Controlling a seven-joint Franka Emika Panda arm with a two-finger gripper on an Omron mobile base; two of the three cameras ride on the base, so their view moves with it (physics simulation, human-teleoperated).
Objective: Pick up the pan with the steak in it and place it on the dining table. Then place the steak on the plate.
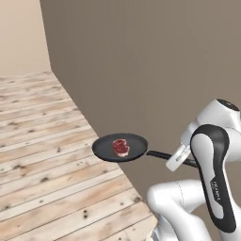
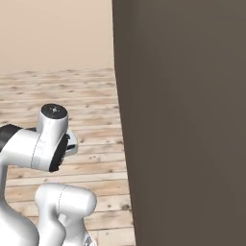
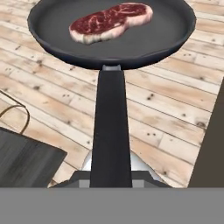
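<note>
Carrying the pan [image 1: 119, 147] clear of any surface, mid-transit over a plank floor [image 1: 42, 155].

Left base view: pan is hanging level in the air, left of the arm [image 1: 214, 174], beside a tall dark panel [image 1: 155, 61]. Steak [image 1: 121, 147] is lying near the pan's middle. Handle [image 1: 162, 156] is running right toward the gripper [image 1: 184, 159], which is largely hidden behind the arm's white and dark links. Faint lettering on the dark link is too small for reading.

Right base view: arm [image 2: 45, 144] is rising at lower left; the dark panel [image 2: 187, 125] is taking up the right half, with floor [image 2: 62, 91] and a pale wall [image 2: 53, 33] lying far behind. No writing is showing.

Hand view: handle [image 3: 110, 131] is running straight from the bottom edge up to the pan [image 3: 111, 30], with the steak [image 3: 111, 22] resting near the pan's middle. Fingertips are not showing clearly; judging from the airborne pan and the centred handle, the pincer is clamping narrow on the handle. A dark object with a thin wire loop [image 3: 24, 162] is sitting at lower left; its identity cannot be told. No brands or labels are readable.

Step in hand, as judged: hauling the pan to the table; neither table nor plate is appearing. Next move is calling for keeping the pan level so the steak is not sliding, clearing the dark panel, then lowering the pan flat onto the tabletop before releasing.
</note>
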